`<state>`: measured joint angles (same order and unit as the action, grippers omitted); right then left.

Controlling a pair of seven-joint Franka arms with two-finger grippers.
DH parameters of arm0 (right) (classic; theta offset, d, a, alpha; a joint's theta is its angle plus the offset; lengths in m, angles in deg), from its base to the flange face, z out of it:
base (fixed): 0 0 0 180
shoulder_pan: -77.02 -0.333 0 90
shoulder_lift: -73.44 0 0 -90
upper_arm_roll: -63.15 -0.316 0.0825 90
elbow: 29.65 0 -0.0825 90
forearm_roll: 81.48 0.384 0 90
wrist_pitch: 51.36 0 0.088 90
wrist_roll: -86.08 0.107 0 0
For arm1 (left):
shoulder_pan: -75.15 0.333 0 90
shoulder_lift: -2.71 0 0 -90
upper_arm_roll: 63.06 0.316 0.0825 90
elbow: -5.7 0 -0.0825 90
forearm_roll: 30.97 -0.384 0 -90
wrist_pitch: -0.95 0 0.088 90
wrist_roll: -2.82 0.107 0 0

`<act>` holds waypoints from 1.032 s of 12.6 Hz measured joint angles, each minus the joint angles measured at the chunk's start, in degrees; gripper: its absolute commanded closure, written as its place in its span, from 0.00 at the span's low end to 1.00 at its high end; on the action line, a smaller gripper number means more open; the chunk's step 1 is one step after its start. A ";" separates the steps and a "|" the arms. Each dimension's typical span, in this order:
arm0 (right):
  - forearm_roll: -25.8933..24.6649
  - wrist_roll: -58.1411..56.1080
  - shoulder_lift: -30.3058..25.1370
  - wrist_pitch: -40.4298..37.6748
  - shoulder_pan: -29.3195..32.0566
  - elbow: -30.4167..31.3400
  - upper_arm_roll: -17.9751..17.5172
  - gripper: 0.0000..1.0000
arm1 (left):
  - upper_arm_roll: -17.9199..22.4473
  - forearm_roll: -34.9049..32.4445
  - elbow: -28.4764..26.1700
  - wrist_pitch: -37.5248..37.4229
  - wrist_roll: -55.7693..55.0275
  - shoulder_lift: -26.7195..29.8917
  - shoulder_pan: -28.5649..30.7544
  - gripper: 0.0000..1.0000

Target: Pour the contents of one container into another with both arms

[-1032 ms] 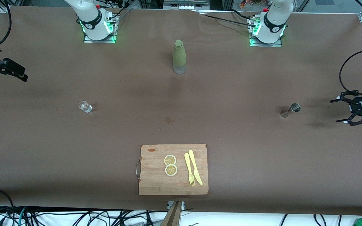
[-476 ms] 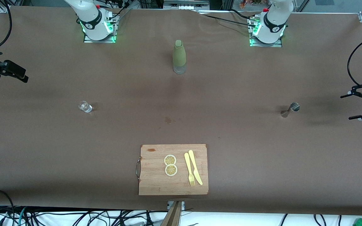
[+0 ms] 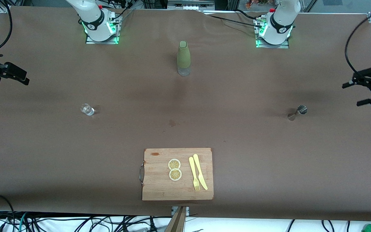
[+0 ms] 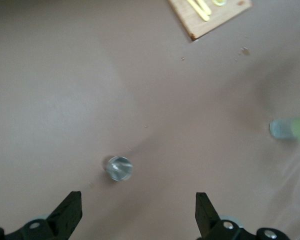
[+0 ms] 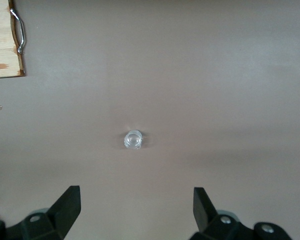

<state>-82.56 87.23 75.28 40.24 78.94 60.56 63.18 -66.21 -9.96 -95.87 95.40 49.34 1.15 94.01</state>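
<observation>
A small clear glass (image 3: 87, 109) (image 5: 133, 139) stands toward the right arm's end of the table. A steel jigger (image 3: 297, 112) (image 4: 119, 168) stands toward the left arm's end. Between the arm bases stands a green-sleeved bottle (image 3: 184, 58) (image 4: 292, 128), upright. My left gripper (image 3: 352, 94) (image 4: 137, 215) hovers open and empty over the table's edge at its own end, apart from the jigger. Over the table's edge at the right arm's end, my right gripper (image 3: 23, 79) (image 5: 135, 207) hangs open and empty, well away from the glass.
A wooden cutting board (image 3: 159, 190) (image 4: 225, 12) (image 5: 2, 45) with a metal handle lies near the front camera. It carries two lemon slices (image 3: 174, 169), a yellow fork (image 3: 193, 174) and a yellow knife (image 3: 200, 172). Cables run along the table's edges.
My left gripper has drawn away from the jigger, outward and toward the bases' side of the table. The right gripper has barely shifted. Nothing on the table has moved.
</observation>
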 measured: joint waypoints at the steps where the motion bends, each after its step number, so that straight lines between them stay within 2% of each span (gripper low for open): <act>1: -0.01 0.00 0.00 0.00 -0.01 0.00 0.01 0.00 | -1.04 -1.90 -1.51 -0.05 -8.65 3.38 -2.39 0.00; 4: -0.02 0.00 0.02 0.00 -0.01 0.00 0.03 0.00 | -7.15 -5.34 -3.83 -1.42 -31.95 10.23 -4.98 0.00; 6: -0.02 0.00 0.02 0.00 -0.01 0.00 0.04 0.00 | -8.85 -9.70 -4.13 -2.87 -43.53 12.95 -5.06 0.00; 9: -0.04 0.00 0.04 0.00 -0.01 0.00 0.05 0.00 | -8.22 -17.74 -4.16 -3.33 -43.87 15.81 -4.95 0.00; 13: -0.04 0.00 0.04 0.00 -0.01 0.00 0.05 0.00 | -7.16 -18.52 -5.04 -3.68 -37.68 17.33 -4.34 0.00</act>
<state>-82.60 87.23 75.31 40.23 78.92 60.56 63.23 -73.38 -28.48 -100.91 91.72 11.66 18.47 89.66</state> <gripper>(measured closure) 0.000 0.000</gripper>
